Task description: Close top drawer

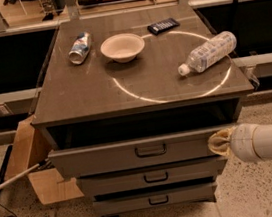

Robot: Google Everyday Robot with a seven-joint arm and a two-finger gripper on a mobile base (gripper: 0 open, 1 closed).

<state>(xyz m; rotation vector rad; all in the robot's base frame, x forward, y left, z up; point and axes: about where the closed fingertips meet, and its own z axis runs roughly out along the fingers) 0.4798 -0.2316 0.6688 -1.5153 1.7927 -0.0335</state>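
The top drawer [107, 157] is a wide grey front with a small dark loop handle [151, 151] at its centre. It stands pulled out from the cabinet, with a dark gap showing behind its front. My gripper [216, 143] comes in from the right on a white arm [267, 142] and sits against the right end of the drawer front. Its tan tip touches or nearly touches the front.
Two shorter grey drawer fronts [153, 177] sit below. On the cabinet top [142, 79] lie a can [79, 48], a white bowl [122, 48], a dark flat object [163, 25] and a plastic bottle [209, 52]. A cardboard box [24, 156] stands at the left.
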